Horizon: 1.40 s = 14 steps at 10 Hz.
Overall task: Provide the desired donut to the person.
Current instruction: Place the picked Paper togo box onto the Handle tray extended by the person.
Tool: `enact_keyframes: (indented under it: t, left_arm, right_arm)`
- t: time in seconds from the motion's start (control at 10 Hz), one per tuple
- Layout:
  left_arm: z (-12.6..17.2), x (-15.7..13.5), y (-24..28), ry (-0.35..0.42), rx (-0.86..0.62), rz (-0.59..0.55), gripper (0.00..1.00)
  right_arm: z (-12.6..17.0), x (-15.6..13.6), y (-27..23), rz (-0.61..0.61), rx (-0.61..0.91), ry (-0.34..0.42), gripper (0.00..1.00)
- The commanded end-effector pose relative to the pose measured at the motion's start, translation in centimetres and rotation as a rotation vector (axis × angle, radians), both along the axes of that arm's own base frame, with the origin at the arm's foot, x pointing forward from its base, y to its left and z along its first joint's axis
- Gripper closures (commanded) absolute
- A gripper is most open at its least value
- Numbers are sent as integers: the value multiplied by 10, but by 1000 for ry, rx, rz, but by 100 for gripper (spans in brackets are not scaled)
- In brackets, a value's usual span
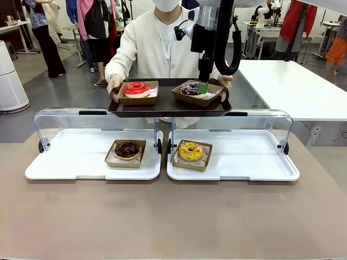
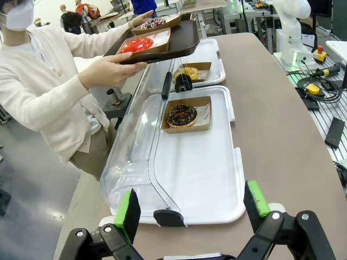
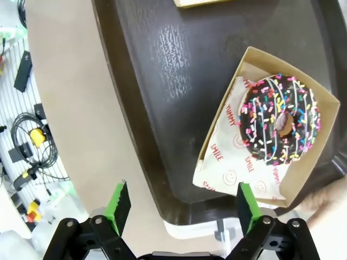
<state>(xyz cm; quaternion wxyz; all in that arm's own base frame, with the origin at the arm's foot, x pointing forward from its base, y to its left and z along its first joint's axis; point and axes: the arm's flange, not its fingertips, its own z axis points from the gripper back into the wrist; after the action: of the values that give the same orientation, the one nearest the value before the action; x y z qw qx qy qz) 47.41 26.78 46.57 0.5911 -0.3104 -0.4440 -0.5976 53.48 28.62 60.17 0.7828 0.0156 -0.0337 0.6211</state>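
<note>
Chocolate-glazed, sprinkle-covered donut (image 3: 280, 120) already sits in its brown cardboard box on the dark plastic tray (image 1: 168, 106) held by the person (image 1: 162, 49). The right gripper (image 3: 178, 206) hangs above it, jaws spread wide and empty. Delivery looks done; only retreat remains.

dark tray (image 1: 168, 106) | red donut (image 1: 136, 88) | sprinkled donut (image 3: 280, 119) (chocolate, rainbow sprinkles)

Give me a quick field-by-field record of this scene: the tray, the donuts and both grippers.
tray: dark tray held by the person in both hands
on tray: red donut, sprinkled chocolate donut, each in a cardboard box
display trays: chocolate donut in one, yellow donut in the other, lids open
right gripper: open, above the dark tray beside the sprinkled donut's box
left gripper: open, empty, near the end of a display tray
</note>
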Motion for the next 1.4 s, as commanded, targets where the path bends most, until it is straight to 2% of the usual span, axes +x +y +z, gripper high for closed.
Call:
enact_keyframes:
  t: [0.0, 0.2, 0.4, 0.8, 1.0, 1.3]
  left_arm:
    - [2, -1, -2, -3, -1, -1, 0]
    - [2, -1, -2, -3, -1, -1, 0]
    - [2, -1, -2, -3, -1, -1, 0]
    - [2, -1, -2, -3, -1, -1, 0]
    - [2, -1, -2, -3, -1, -1, 0]
    - [2, -1, -2, -3, -1, -1, 0]
  right_arm:
    - [2, -7, -8, 47, -1, 50, 0]
    - [9, -15, -8, 84, -10, 77, 0]
    - [27, -44, -25, 132, -33, 81, 0]
    - [61, -118, -129, 149, -57, 43, 0]
    - [48, -143, -191, 143, -18, 44, 0]
    - [15, -146, -252, 130, 28, 37, 0]
